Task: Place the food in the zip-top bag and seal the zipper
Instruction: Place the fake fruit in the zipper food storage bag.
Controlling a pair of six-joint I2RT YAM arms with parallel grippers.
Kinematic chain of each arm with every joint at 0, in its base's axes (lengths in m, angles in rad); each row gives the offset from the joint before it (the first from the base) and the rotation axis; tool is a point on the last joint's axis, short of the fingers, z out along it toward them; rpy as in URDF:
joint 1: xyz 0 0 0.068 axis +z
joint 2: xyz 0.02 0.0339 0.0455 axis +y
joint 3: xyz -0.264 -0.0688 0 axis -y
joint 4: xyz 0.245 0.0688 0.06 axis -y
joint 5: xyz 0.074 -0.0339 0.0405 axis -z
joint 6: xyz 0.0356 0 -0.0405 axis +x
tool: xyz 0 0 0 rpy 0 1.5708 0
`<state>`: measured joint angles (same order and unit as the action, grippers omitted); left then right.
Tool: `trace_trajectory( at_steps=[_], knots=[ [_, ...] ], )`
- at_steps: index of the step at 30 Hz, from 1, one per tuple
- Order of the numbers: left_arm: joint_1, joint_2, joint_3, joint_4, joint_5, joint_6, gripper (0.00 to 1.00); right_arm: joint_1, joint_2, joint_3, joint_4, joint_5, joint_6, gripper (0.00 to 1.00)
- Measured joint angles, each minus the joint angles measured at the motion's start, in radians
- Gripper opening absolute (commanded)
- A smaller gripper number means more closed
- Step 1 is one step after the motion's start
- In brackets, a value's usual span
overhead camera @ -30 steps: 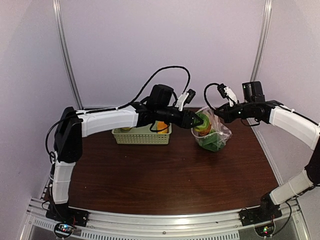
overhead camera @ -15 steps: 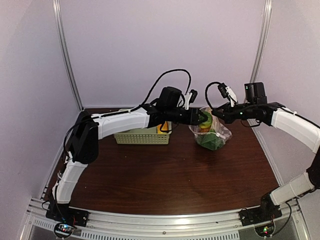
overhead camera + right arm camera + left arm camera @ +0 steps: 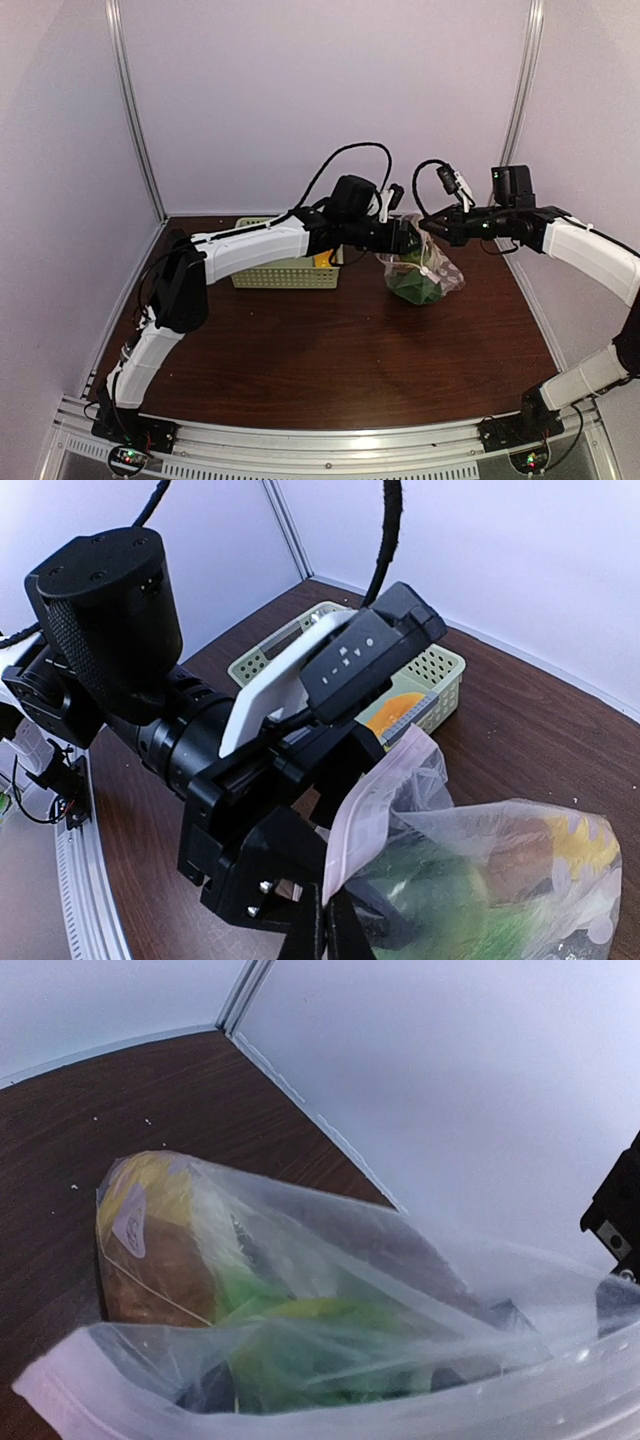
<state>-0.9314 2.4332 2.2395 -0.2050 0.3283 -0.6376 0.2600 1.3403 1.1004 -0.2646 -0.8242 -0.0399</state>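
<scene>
Presently the right gripper (image 3: pixel 424 228) pinches the rim of the zip-top bag (image 3: pixel 437 272), held up right of the basket (image 3: pixel 285 273); the left gripper (image 3: pixel 408 238) sits at its mouth, its jaws open. A slipping pinch could drop the bag and spill the food (image 3: pixel 410 286)

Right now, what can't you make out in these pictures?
Food count: left wrist view, crinkled plastic blurs it.
Basket contents: top view, left arm covers most.
</scene>
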Motion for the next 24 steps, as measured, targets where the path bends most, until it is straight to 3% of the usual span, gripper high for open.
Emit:
trace_trajectory(
  at_steps=[4, 14, 24],
  knots=[
    [-0.008, 0.002, 0.022, -0.034, -0.003, -0.008, 0.80, -0.011, 0.000, -0.002, 0.012, -0.029, 0.019, 0.00],
    [-0.006, -0.027, 0.024, -0.077, 0.058, 0.029, 0.82, -0.066, -0.021, -0.014, 0.030, -0.037, 0.029, 0.00],
    [0.019, -0.427, -0.224, -0.124, 0.041, 0.227, 0.81, -0.169, -0.052, -0.014, 0.041, 0.000, 0.035, 0.00]
  ],
)
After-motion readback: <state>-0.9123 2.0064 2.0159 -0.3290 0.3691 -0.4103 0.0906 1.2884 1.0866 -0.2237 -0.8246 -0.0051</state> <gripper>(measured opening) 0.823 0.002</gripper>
